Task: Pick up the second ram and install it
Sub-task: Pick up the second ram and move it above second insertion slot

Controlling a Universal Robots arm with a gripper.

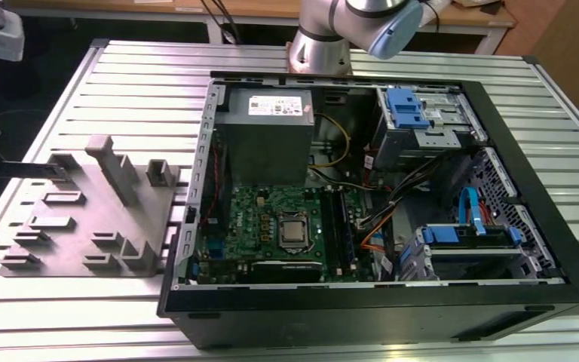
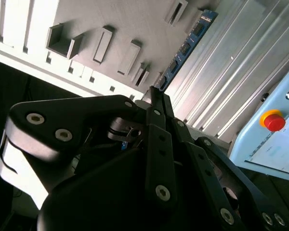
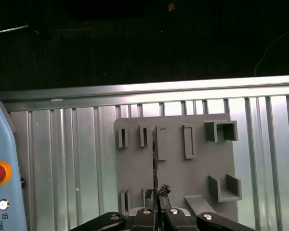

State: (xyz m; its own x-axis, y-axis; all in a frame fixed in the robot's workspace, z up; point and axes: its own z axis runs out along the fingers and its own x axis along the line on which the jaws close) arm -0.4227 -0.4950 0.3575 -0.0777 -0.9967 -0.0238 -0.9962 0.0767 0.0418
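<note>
At the exterior view's left edge, the second ram (image 1: 23,169) hung level as a dark strip, its far end reaching the grey holder block (image 1: 88,219), well apart from the open computer case (image 1: 370,309). In the second wrist view the gripper (image 2: 154,94) was pinched narrow on one end of the bluish-green stick; whether it touched the block could not be told.
</note>
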